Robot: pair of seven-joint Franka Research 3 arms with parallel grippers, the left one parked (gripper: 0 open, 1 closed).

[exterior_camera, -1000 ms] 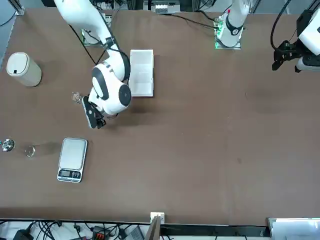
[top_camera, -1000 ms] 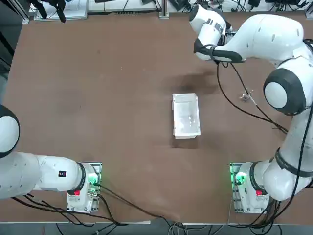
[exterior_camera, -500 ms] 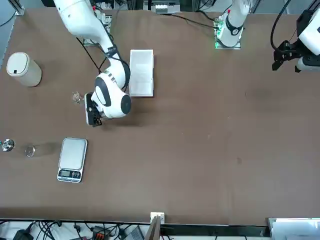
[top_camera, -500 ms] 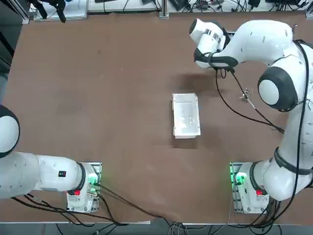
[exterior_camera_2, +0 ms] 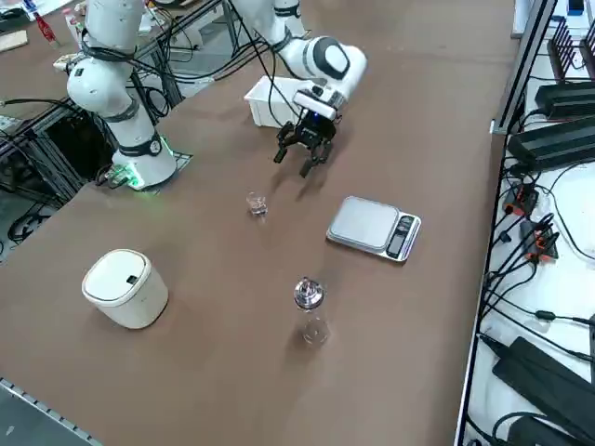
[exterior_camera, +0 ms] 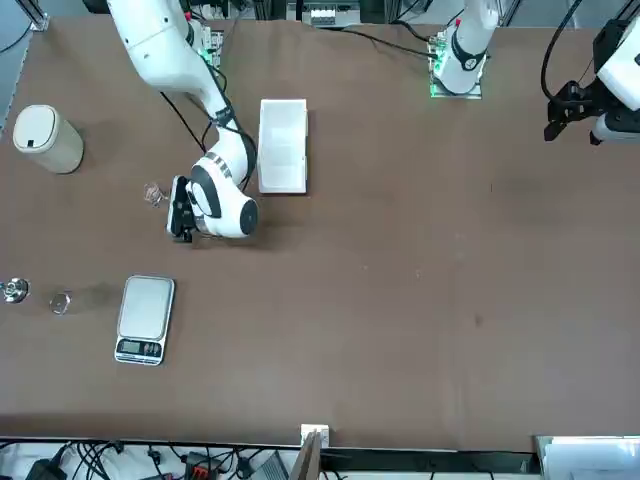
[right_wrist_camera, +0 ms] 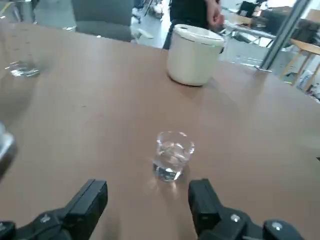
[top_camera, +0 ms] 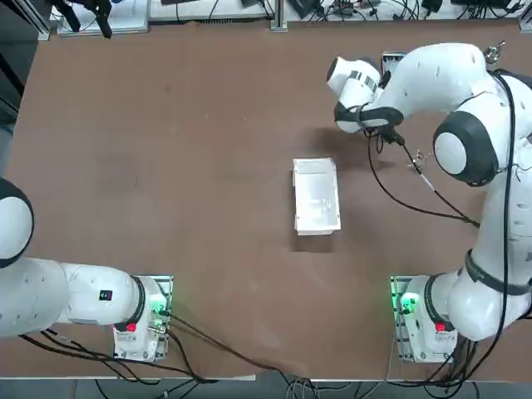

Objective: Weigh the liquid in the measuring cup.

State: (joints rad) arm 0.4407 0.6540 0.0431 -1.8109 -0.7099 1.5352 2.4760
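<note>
My right hand (exterior_camera_2: 303, 154) hangs low over the bench (exterior_camera: 420, 280), fingers (right_wrist_camera: 90, 200) spread wide apart, w/ nothing between them. The wrist view shows both fingers at either side of empty bench surface.

The measuring cup (right_wrist_camera: 172, 155) stands upright on the bench just in front of my fingertips, not touching them. It is small and transparent, w/ a bit of clear liquid at the bottom. In the right side view the cup (exterior_camera_2: 257, 204) sits near my hand, on the side toward the white lidded container (exterior_camera_2: 124, 287).

I take the scale (exterior_camera_2: 374, 227) as landmark. It is silvery and rectangular, flat on the bench, nothing on its plate. My hand is near it, between it and the white tray (exterior_camera_2: 268, 102). The measuring cup is apart from the scale, also not far. Beside the scale, on the side away from my hand, stands 1 more item: a clear glass bottle with a metal-looking top. The white lidded container is well apart from the scale, beyond the measuring cup.

In the front view the measuring cup (exterior_camera: 152, 194) is just beside my hand (exterior_camera: 180, 208), and the scale (exterior_camera: 145, 318) lies nearer to the camera than both.
</note>
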